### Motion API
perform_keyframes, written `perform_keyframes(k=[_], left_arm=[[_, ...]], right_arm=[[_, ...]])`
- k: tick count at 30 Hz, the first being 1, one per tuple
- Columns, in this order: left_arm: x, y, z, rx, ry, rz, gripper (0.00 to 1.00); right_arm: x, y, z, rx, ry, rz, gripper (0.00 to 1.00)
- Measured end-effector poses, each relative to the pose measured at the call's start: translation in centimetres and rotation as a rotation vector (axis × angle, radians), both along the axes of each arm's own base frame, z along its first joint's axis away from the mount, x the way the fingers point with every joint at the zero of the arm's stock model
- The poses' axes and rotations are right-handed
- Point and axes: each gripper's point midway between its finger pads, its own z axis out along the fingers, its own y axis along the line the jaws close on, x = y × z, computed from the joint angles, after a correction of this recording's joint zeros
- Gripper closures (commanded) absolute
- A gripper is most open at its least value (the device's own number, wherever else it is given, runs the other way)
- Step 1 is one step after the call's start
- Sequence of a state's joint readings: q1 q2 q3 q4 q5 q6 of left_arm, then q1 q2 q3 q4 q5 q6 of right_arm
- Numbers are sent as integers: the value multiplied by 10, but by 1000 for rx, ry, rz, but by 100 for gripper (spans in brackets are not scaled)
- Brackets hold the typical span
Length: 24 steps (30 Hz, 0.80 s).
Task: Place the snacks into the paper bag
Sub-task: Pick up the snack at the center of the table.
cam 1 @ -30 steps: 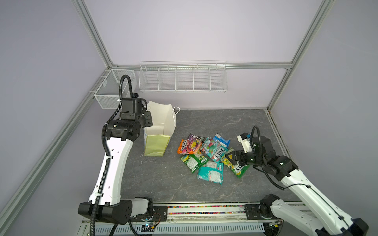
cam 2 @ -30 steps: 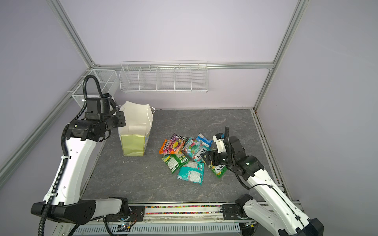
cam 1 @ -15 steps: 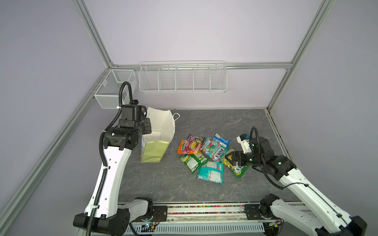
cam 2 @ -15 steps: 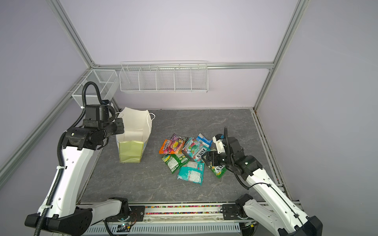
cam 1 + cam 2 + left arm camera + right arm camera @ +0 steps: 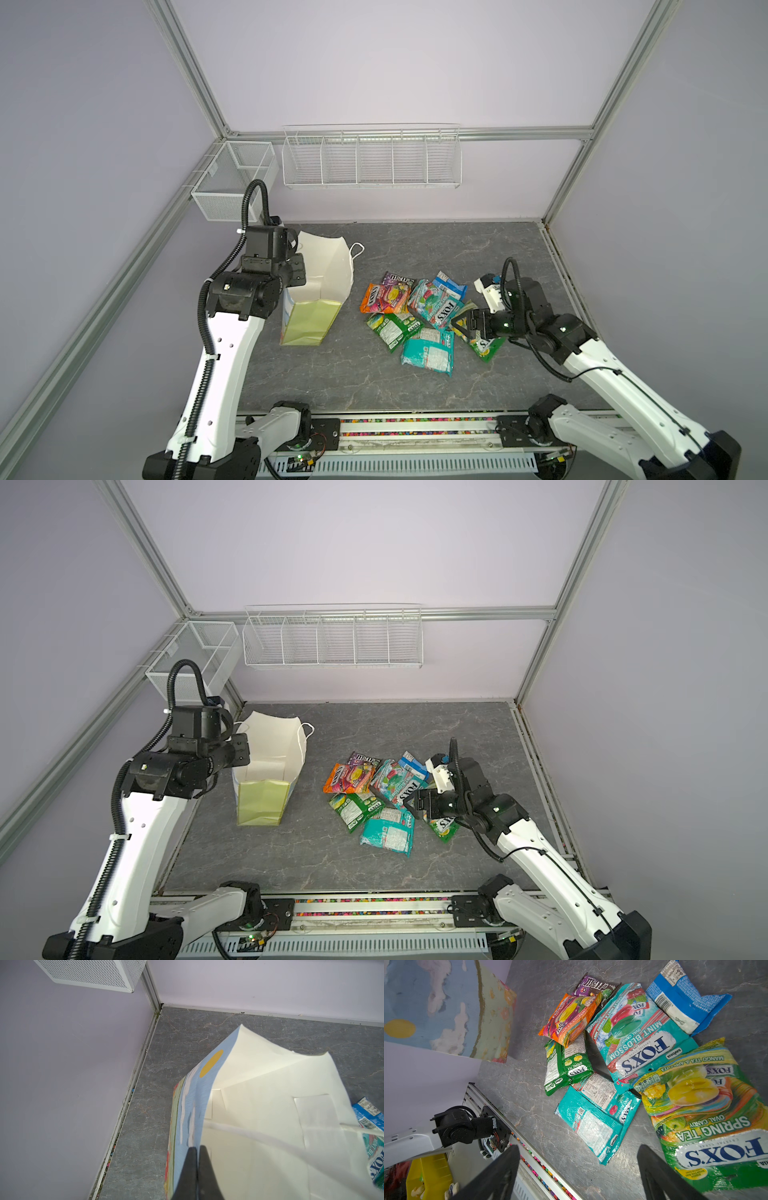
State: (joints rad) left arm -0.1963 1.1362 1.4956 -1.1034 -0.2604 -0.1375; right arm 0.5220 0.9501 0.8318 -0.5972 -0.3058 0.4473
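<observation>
Blue, cloud-printed paper bag

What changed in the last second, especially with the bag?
The left claw, shut on the rim of the paper bag, dragged it toward the robot's base. The right claw stayed open by the yellow-green Spring Tea packet; the snacks didn't move.

The purple packet lies half hidden under the orange packet.

Perhaps seven snacks, one paper bag, two baskets.
</observation>
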Motion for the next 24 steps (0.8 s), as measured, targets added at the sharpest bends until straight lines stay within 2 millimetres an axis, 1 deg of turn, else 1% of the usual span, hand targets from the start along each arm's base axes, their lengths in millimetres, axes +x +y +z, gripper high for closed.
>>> perform_keyframes(k=[9,12,17,24], left_arm=[[-12,-7,-15,-25,27,-24,100],[-15,-10,-15,-40,22,-31,100],[-21,-16,-13,-81,-1,-44,100],[-22,-26,-23,-111,9,-62,100]], right_arm=[[3,12,-11,11,42,6,4],[4,14,-20,10,73,-5,3],[3,16,-41,-3,139,-35,2],[5,21,-59,8,190,-69,1]])
